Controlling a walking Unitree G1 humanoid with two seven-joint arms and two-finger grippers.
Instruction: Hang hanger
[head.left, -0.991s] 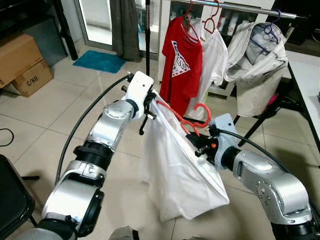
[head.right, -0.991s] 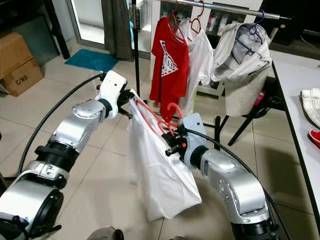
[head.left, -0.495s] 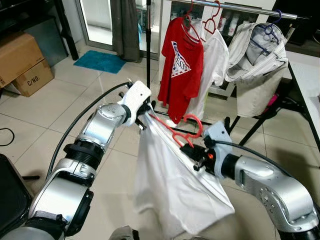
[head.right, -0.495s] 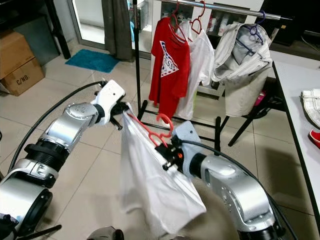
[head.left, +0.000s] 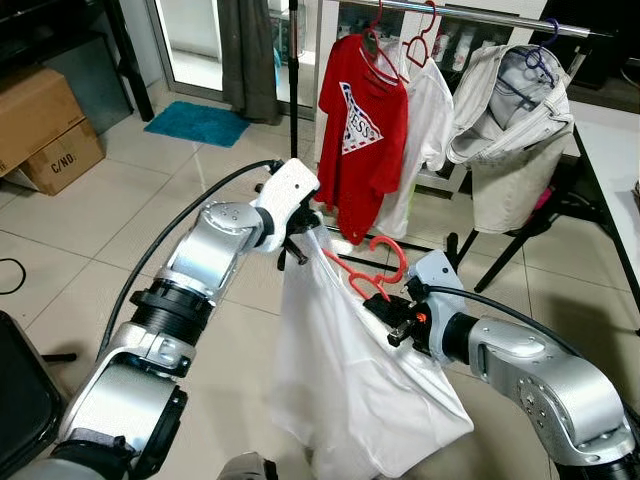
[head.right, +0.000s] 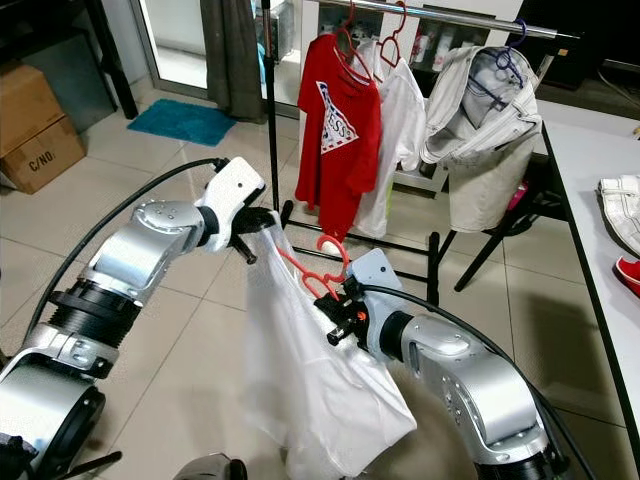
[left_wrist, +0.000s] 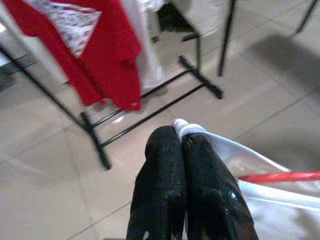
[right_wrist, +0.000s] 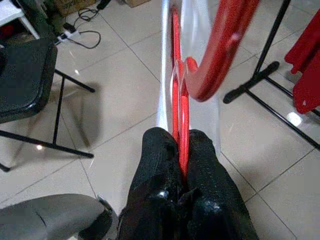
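Hanger: red hanger (head.left: 362, 270) with a white shirt (head.left: 350, 380) draped on it, held in the air between my two arms, low and in front of the clothes rail (head.left: 470, 14).
Long axis: the hanger's bar slopes from my left hand, the higher end, down to my right hand, the lower end; its hook curls upward beside the right hand, toward the rack.
Right hand: my right hand (right_wrist: 181, 165) has its two black fingers pressed together on the red hanger at the base of the hook, with shirt cloth alongside.
Left hand: my left hand (left_wrist: 182, 137) is pinched tight on a fold of the white shirt at the hanger's far shoulder, holding that end up.
Which way to go: the rail lies above and ahead of both hands. I judge the right hand is the one to carry the hook up, since it grips right by the hook.
Rail load: a red T-shirt (head.left: 362, 140), a white top (head.left: 425, 125) and a pale hooded jacket (head.left: 510, 120) hang there on their own hangers.
Free room: I cannot tell from here which stretch of bar is bare enough to take the hook.
Risk: I judge the long hanging shirt could swing into the red T-shirt as I lift.
Floor: pale tiles (head.left: 120, 200) below, cardboard boxes (head.left: 45, 125) off to my left.
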